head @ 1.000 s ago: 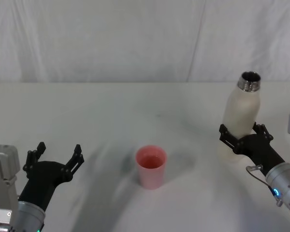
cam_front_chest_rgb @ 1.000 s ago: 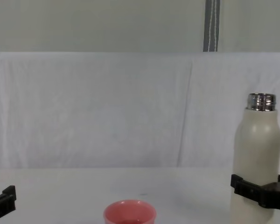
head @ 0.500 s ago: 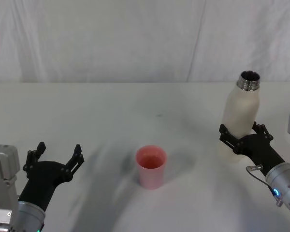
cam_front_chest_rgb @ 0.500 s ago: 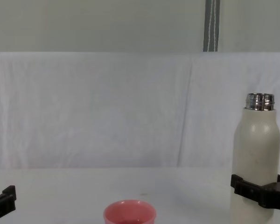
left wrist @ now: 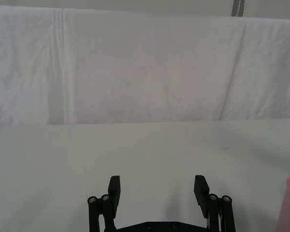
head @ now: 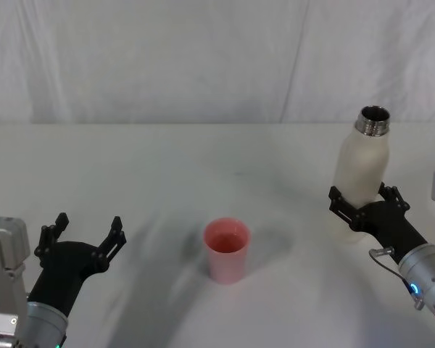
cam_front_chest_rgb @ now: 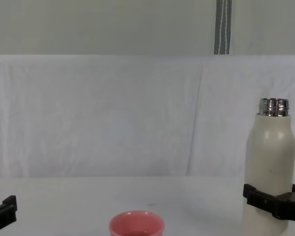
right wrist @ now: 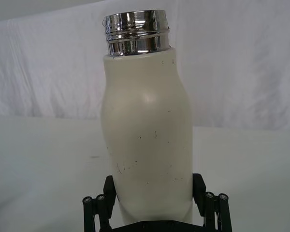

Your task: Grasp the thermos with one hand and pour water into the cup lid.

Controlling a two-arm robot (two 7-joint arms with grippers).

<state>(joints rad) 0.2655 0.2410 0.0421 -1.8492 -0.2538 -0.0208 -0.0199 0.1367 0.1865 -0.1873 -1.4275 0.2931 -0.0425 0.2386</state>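
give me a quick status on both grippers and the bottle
Right gripper open around upright bottle, table's right. Left gripper open, idle, near left. Pink cup centre, path clear.

The thermos (right wrist: pixel 147 140) is showing a matte cream coat, finely scuffed, under a glossy steel neck. The cup lid is looking like smooth pink plastic. Wrinkled white cloth (head: pixel 167 58) is hanging behind the matt bench (head: pixel 167 167).
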